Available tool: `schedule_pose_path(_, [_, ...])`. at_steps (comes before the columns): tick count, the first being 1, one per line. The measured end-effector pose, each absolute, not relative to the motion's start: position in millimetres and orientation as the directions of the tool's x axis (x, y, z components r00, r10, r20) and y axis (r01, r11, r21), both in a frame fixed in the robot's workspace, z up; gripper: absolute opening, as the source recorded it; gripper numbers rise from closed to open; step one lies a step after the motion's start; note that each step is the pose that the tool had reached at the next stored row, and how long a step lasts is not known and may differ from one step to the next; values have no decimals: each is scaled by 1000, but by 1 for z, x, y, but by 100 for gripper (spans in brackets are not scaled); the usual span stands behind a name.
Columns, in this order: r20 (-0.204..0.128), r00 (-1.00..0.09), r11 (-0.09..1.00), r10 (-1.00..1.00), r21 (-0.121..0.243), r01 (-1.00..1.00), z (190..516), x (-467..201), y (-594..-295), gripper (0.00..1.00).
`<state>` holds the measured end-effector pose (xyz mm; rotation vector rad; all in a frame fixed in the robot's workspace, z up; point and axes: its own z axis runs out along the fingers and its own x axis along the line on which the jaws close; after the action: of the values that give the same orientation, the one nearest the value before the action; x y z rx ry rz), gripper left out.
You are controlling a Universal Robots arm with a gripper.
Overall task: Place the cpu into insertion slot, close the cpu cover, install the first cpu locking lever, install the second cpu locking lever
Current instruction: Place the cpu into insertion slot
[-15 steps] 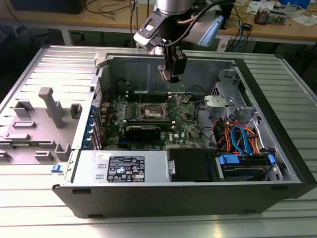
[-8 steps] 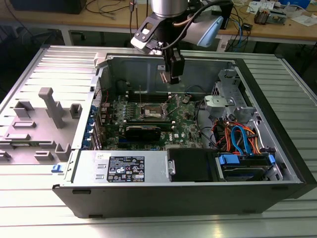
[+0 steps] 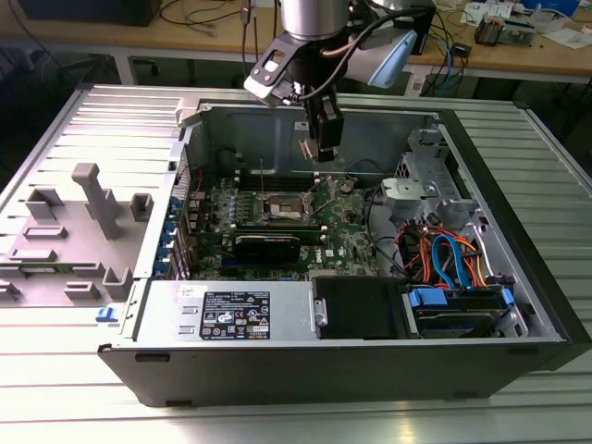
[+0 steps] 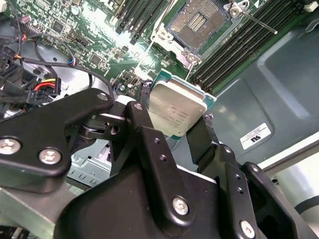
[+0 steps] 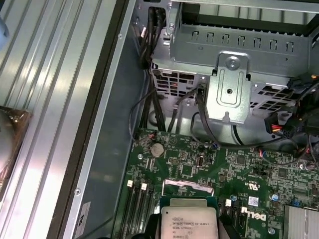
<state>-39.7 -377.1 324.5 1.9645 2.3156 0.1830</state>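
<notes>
The tool (image 3: 317, 150) is clenching the cpu (image 4: 177, 112) by its edges, holding it above the open computer case (image 3: 370, 370). In the exterior view, the insertion slot (image 3: 287, 209) is lying uncovered at seven o'clock from the tool, apart from it.

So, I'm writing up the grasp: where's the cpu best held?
Probably by two opposite side edges, coming from above its metal top: the cpu is flat, thin and square, and the hand pinches it that way in the second wrist view.
</notes>
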Motion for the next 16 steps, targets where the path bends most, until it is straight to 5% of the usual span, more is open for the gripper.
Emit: schedule_pose_path(16, [1,-71,69,998,164,984,306,-54,-377,55])
